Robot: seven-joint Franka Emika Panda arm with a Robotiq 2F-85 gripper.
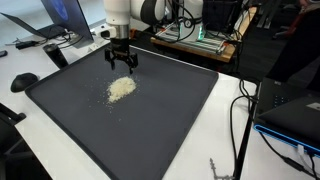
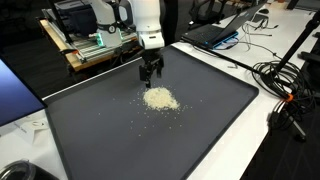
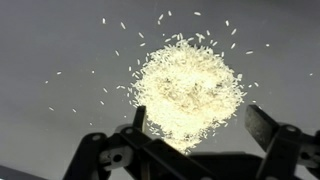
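A small heap of pale rice-like grains (image 1: 121, 88) (image 2: 160, 99) lies on a dark grey mat (image 1: 170, 110) (image 2: 210, 110). In the wrist view the heap (image 3: 190, 92) fills the middle, with loose grains scattered round it. My gripper (image 1: 122, 62) (image 2: 150, 73) hangs just above and behind the heap, pointing down, apart from it. Its jaws stand wide open with nothing between them; in the wrist view the gripper (image 3: 198, 125) shows one dark finger (image 3: 262, 127) at the right and another at the left, straddling the heap's near edge.
White table edges frame the mat. A laptop (image 1: 50, 20) and a black mouse (image 1: 24, 81) sit at one side. Cables (image 2: 285, 85) trail along another side. A wooden rack with electronics (image 2: 95, 45) stands behind the arm.
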